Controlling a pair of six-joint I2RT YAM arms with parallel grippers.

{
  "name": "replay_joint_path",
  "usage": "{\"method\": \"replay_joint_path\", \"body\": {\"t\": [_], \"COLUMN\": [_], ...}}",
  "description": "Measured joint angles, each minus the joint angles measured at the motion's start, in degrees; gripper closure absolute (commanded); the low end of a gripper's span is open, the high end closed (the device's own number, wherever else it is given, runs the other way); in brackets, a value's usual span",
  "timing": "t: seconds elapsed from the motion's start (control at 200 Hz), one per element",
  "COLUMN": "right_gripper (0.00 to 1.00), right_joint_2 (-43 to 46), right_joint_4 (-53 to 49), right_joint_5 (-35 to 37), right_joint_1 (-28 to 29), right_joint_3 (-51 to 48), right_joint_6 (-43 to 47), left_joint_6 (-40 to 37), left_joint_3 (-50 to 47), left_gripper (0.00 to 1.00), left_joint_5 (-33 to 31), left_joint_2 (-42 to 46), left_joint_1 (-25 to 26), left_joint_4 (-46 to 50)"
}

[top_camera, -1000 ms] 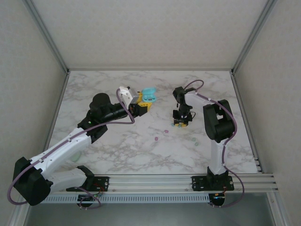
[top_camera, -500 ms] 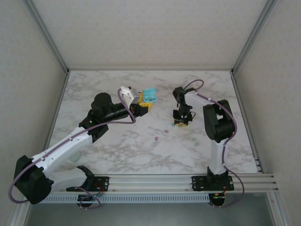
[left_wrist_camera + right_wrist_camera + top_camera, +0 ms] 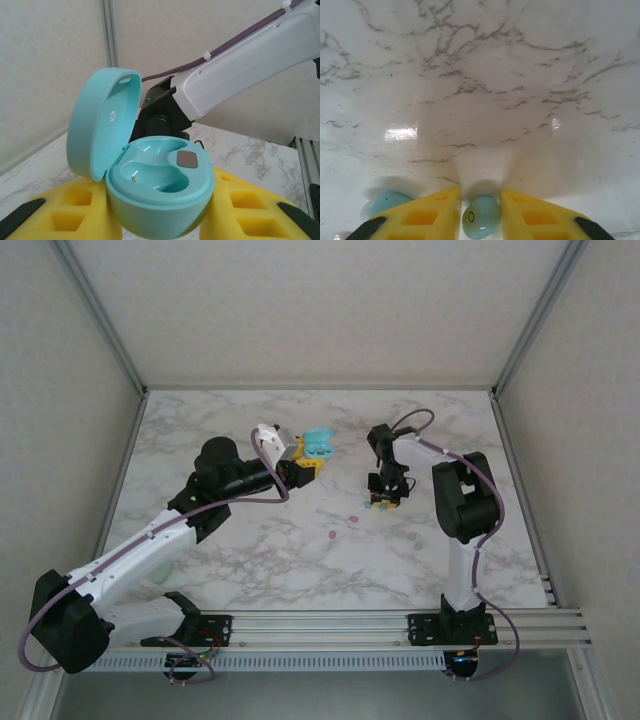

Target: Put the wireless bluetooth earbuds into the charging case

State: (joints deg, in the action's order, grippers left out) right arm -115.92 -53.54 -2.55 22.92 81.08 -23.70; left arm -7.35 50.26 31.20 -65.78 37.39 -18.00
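Note:
My left gripper (image 3: pixel 300 464) (image 3: pixel 160 222) is shut on the teal charging case (image 3: pixel 318 443) (image 3: pixel 160 185), held above the table with its lid (image 3: pixel 102 120) swung open. Both wells are empty. My right gripper (image 3: pixel 384 499) (image 3: pixel 480 194) points straight down at the marble. Its yellow fingers (image 3: pixel 427 215) press both sides of a teal earbud (image 3: pixel 481 216) that lies on the table. A second teal earbud (image 3: pixel 387 202) lies just outside the left finger. Two pink earbuds (image 3: pixel 352 520) (image 3: pixel 331 535) and two pale green ones (image 3: pixel 411 537) (image 3: pixel 420 545) lie nearer the front.
The marble table (image 3: pixel 250 560) is walled by white panels and aluminium posts (image 3: pixel 100 320). The right arm's white link (image 3: pixel 250 55) crosses behind the case in the left wrist view. A rail (image 3: pixel 400 620) runs along the near edge.
The right gripper's jaws have narrowed slightly around the teal earbud. The left arm and the case have barely shifted.

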Motion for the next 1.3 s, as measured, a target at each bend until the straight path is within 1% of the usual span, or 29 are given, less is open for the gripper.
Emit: {"method": "replay_joint_path", "body": {"t": [0.22,0.4,0.476,0.596,0.706,0.811,0.866,1.061,1.166,1.301], "right_gripper": [0.8,0.83,0.83,0.84,0.84,0.86,0.86,0.85,0.85,0.85], "right_joint_2": [0.4,2.2,5.0,12.9,21.4,27.9,30.1,31.7,31.7,31.7], "right_joint_4": [0.2,2.0,2.5,3.1,3.9,6.3,8.0,12.5,14.0,14.6], "right_joint_5": [0.2,-0.1,-0.9,-4.5,-11.6,-23.5,-30.0,-51.3,-59.3,-65.1], "right_joint_1": [0.0,0.0,0.0,-0.2,-0.8,-1.9,-2.3,-2.3,-2.3,-2.3], "right_joint_3": [-0.3,-0.9,-1.4,-2.6,-2.8,-2.8,-2.7,-2.6,-2.6,-2.5], "right_joint_6": [-0.1,0.3,0.3,0.4,0.4,0.3,0.2,-0.1,-0.2,-1.0], "left_joint_6": [0.0,0.0,0.0,-0.4,-0.5,-0.6,-0.6,-1.2,-1.7,-1.9], "left_joint_3": [0.0,0.6,0.7,0.7,0.7,0.7,0.7,0.7,0.7,0.7], "left_gripper": [0.85,0.85,0.85,0.85,0.85,0.85,0.85,0.85,0.85,0.85], "left_joint_5": [0.0,0.0,0.0,0.0,0.0,0.0,0.0,-0.1,-0.3,-0.5], "left_joint_2": [0.0,0.0,0.0,0.0,0.0,-0.3,-0.5,-0.7,-0.7,-0.7], "left_joint_1": [0.0,0.0,0.0,0.0,0.0,0.0,0.0,0.0,0.0,-0.1], "left_joint_4": [0.2,0.3,0.3,0.3,0.3,0.3,0.3,0.3,0.3,0.3]}}
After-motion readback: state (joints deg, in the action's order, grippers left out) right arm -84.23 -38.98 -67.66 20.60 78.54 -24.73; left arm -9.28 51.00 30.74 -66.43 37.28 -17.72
